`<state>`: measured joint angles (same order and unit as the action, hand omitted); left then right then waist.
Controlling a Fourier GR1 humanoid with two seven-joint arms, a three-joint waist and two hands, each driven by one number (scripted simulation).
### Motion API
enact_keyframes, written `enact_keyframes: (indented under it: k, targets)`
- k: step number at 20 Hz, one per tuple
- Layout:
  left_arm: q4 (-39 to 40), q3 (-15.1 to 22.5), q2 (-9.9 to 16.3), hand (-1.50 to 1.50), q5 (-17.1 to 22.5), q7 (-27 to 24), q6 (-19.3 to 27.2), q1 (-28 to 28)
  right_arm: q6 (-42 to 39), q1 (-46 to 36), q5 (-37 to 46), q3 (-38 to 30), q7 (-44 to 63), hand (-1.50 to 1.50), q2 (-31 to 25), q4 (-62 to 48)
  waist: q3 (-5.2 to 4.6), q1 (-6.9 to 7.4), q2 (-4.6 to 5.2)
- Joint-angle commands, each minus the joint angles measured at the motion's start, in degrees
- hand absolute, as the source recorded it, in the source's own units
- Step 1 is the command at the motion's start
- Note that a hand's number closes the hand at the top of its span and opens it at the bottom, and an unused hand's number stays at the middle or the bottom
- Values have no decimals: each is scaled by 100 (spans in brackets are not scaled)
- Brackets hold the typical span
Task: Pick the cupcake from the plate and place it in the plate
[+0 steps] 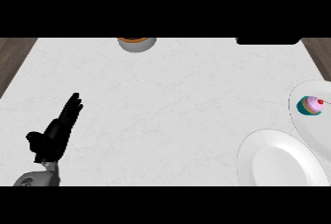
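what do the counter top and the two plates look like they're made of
Counter top: likely marble or similar stone, matte white with faint grey veining. Nearer plate: probably glazed ceramic, plain white and smooth, with soft shading in its well. Farther plate, under the cupcake: same white smooth look, likely ceramic too, though plastic can't be ruled out.

We found the cupcake (311,106) at the right edge of the frame, sitting on the far plate (318,127), which ran off the right side. A second plate (278,159) lay in the lower right, in front of the first and overlapping its near rim. The left hand (58,129) rested at the lower left of the counter (168,96), fingers straight, and a cup (136,43) stood at the top centre, well apart from everything.
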<state>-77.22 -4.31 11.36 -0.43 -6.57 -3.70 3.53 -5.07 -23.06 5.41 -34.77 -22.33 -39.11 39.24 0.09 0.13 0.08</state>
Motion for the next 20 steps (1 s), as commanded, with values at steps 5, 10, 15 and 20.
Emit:
enact_keyframes:
  k: [5, 10, 15, 20]
  targets:
    - [92, -97, 48, 0, 74, -68, -102, 116, -1679, 714, -939, -1018, -1200, -150, -964, -1451, 15, -13, 34]
    - [-84, -88, 51, 0, -6, -123, -36, -20, -2304, 1141, -840, -1063, -2187, -150, -1312, -2107, 32, 48, 48]
    - [-148, -59, 22, 0, 93, 217, -107, 60, -2746, 1348, -676, -906, -2500, -150, -1632, -2275, 44, 62, 37]
    - [-69, -29, -51, 0, -19, 66, 3, 58, -2554, 1522, -454, -687, -2835, -150, -1551, -2286, 46, 64, 34]
